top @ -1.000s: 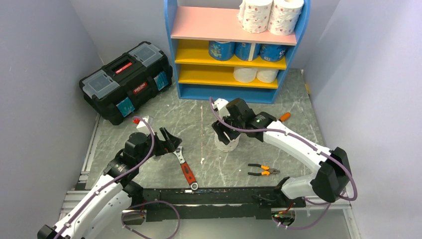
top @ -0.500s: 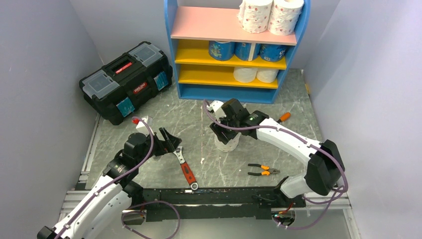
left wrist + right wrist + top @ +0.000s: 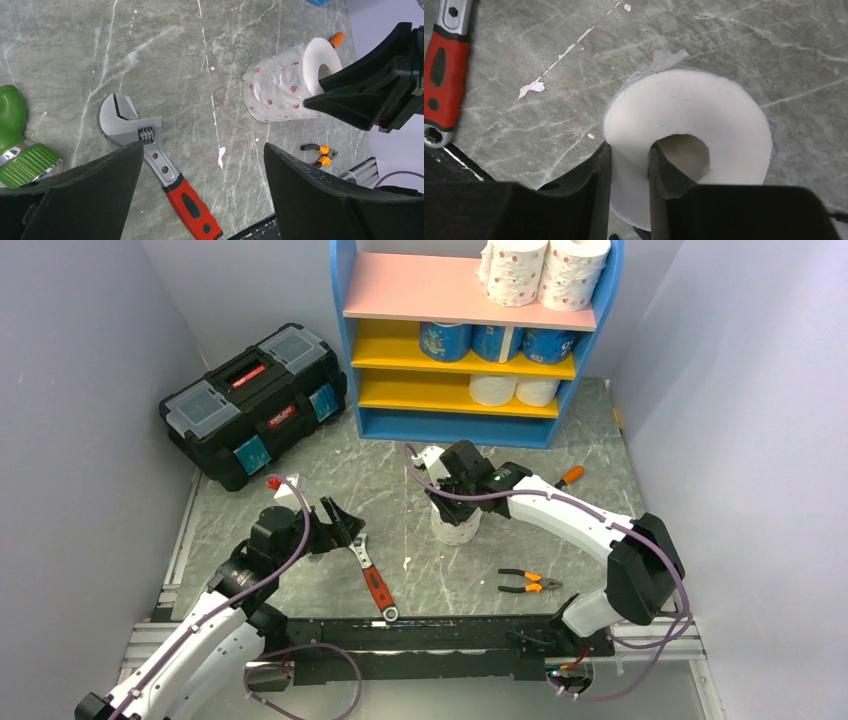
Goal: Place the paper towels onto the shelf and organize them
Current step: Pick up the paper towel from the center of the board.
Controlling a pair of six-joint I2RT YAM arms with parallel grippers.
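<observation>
Pink-dotted paper towel roll [image 3: 455, 528] stands upright on the worktop [image 3: 380, 490] directly under the right jaws, long axis vertical, hollow core facing up. The right wrist view shows the pinch: one finger [image 3: 659, 175] inside the core, the other outside the roll's wall. The left wrist view shows the dotted wrap. Left jaws hang spread wide over a wrench [image 3: 160, 165], the roll beyond them

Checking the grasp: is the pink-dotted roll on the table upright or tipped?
Upright: the roll stands on end, hollow core facing up, right pincer pinching its wall.
</observation>
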